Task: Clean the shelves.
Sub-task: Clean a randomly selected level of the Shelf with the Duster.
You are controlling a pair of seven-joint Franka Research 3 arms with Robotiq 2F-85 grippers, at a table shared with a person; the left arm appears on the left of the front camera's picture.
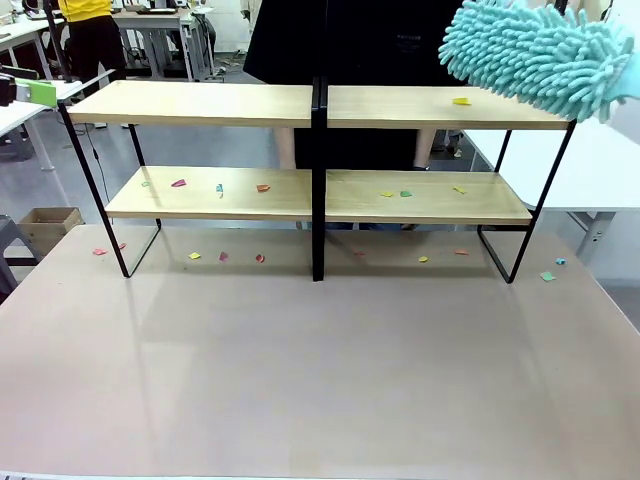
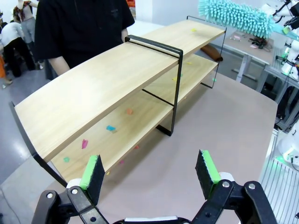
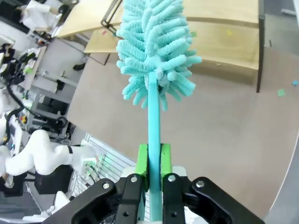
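Note:
The shelves stand across the far half of the table, two light wooden tiers on a black frame. Small coloured paper scraps lie on the lower boards, and a yellow scrap lies on the upper right board. A fluffy turquoise duster hovers just above the upper right board's end. My right gripper is shut on the duster's turquoise handle. My left gripper is open and holds nothing, off the left end of the shelves; its green-padded finger shows level with the top board.
A person in black stands right behind the shelves. More scraps dot the table under and beside the frame. A cardboard box sits on the floor at the left. White tables lie beyond on the right.

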